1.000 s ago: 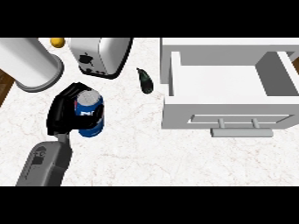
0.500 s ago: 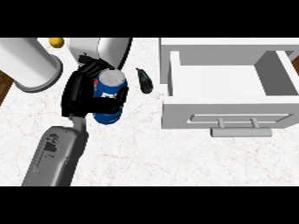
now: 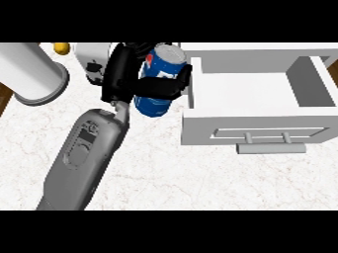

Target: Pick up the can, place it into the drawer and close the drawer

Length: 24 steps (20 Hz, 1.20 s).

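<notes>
Beside the open white drawer (image 3: 263,94), a blue can (image 3: 159,79) is being gripped by the left hand (image 3: 128,79), black fingers (image 3: 164,85) wrapping around it; it is sitting closer to the drawer than before.

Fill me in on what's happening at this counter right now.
The robot's left hand has its fingers curled round a blue can and holds it tilted, just left of the open white drawer. The can is not in the drawer yet, and the drawer, which shows nothing inside, has yet to be closed. A white cylinder and a toaster stand at the back left of the counter. The right hand is out of view.
</notes>
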### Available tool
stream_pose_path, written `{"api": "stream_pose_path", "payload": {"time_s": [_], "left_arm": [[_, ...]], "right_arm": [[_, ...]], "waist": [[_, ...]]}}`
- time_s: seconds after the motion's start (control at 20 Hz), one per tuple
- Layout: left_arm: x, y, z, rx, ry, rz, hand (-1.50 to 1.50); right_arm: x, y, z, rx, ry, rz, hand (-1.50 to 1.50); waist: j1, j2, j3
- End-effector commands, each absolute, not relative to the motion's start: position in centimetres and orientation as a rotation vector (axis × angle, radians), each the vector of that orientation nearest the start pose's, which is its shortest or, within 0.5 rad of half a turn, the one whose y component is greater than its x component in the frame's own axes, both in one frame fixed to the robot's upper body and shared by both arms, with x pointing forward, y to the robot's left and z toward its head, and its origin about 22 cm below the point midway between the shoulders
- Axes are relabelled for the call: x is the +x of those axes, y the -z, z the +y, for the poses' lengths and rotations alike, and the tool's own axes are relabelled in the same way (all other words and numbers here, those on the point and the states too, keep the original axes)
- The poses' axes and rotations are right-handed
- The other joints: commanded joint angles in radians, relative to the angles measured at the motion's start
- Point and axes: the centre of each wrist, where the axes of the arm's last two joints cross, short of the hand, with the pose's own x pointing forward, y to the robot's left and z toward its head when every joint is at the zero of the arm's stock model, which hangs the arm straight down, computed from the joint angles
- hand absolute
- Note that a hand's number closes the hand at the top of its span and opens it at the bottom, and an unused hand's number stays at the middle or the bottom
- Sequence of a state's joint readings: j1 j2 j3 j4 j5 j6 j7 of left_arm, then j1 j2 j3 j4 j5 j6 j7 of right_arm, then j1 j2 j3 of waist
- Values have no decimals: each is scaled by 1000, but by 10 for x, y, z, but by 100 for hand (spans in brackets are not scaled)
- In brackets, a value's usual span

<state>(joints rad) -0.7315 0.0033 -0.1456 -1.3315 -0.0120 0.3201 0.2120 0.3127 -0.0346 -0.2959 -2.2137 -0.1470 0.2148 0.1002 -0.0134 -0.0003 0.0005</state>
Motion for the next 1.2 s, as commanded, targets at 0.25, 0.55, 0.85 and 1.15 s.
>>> {"api": "stream_pose_path", "payload": {"time_s": [0.25,0.55,0.85,1.15], "left_arm": [[380,-236,43,-68,167,-1808,150],[385,-224,10,-15,173,-1812,150],[408,-246,-7,-1,200,-1778,150],[412,-267,-25,49,215,-1771,150]], "right_arm": [[144,-100,-297,-183,15,-1835,-150],[143,-105,-312,-199,20,-1849,-150],[143,-88,-308,-144,18,-1838,-150],[150,-106,-294,-135,5,-1825,-150]], "waist": [[-3,1,0],[-15,3,0],[-34,8,1],[-47,10,1]]}}
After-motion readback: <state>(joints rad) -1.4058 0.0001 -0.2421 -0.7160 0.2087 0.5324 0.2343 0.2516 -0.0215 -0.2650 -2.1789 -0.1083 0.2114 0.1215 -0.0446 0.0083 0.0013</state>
